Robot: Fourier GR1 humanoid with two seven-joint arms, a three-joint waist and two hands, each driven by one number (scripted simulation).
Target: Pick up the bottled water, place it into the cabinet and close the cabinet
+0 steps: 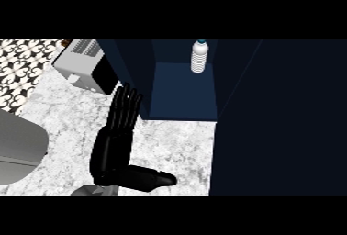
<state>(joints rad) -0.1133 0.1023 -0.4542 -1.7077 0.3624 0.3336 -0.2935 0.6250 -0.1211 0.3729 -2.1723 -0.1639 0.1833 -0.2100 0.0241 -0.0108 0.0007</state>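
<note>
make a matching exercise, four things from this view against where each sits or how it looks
Things:
1 bottle
2 left hand
3 toaster
4 cabinet door

Descriptions:
A white box at the counter's back left
B upright inside the cabinet
C dark panel swung open at the right
D black, fingers straight, pointing at the cabinet

Pairs: 1-B, 2-D, 3-A, 4-C

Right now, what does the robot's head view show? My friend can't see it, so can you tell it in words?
A bottled water stands upright inside an open dark blue cabinet on a marble counter. The robot's left hand is open, its straight fingers reaching toward the cabinet's left wall. A white toaster sits behind it to the left.
</note>
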